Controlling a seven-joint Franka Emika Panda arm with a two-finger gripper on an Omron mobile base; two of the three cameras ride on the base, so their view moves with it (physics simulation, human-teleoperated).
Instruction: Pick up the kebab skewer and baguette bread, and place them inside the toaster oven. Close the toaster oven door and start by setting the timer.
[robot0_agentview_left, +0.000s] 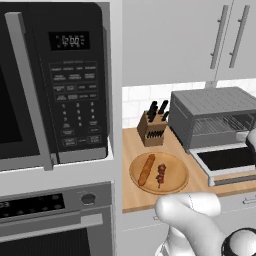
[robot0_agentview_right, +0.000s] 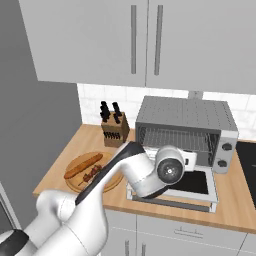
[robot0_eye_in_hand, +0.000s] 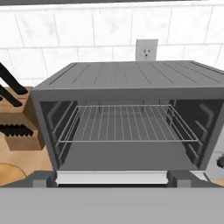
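Even, bright rendered light with no glare; soft shade inside the toaster oven (robot0_eye_in_hand: 127, 131); edges slightly blurry.

We found the toaster oven (robot0_agentview_right: 187, 131) standing on the worktop (robot0_agentview_right: 235, 202) against the far wall, its toaster oven door (robot0_agentview_right: 192, 186) lying dropped open toward the near edge. Inside it sat a wire rack (robot0_eye_in_hand: 127, 124). Just left of the oven stood a knife block (robot0_agentview_right: 114, 130), also at the far wall. Nearer and left of the door lay a round board (robot0_agentview_left: 177, 182) carrying the baguette bread (robot0_agentview_left: 146, 169) on its left and the kebab skewer (robot0_agentview_left: 161, 174) beside it on the right, apart.
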